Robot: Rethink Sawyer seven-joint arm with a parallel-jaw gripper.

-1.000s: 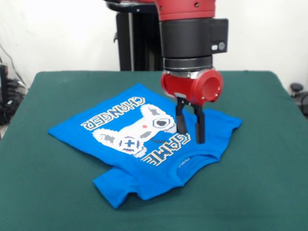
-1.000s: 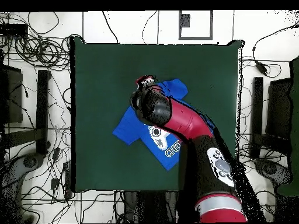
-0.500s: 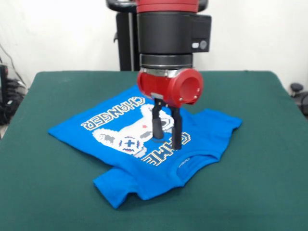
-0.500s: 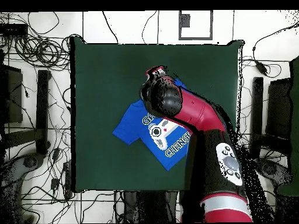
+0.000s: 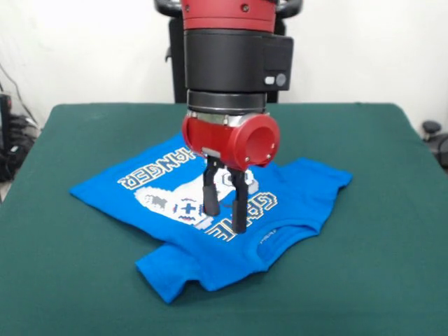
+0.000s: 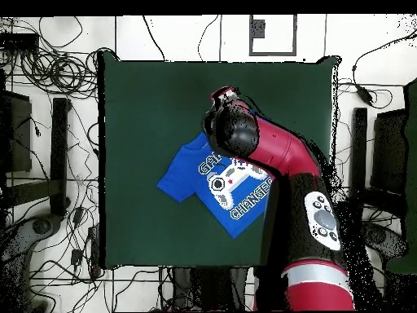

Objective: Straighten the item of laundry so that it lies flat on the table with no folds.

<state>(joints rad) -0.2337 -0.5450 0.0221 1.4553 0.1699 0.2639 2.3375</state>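
The blue T-shirt with white "GAME CHANGER" lettering lies on the dark green table, mostly spread, print up. Its near sleeve is folded and bunched at the front. In the overhead view the shirt lies mid-table, partly hidden under the arm. My gripper hangs from the red wrist well above the table, just off the shirt's collar. Its two black fingers stand a little apart and hold nothing. In the overhead view the arm hides the gripper.
The black pedestal stands behind the table's far edge. Cables and stands surround the table on the floor in the overhead view. Green table surface lies bare around the shirt on all sides.
The gripper has moved steadily to the picture's left in the front view. The shirt has not moved.
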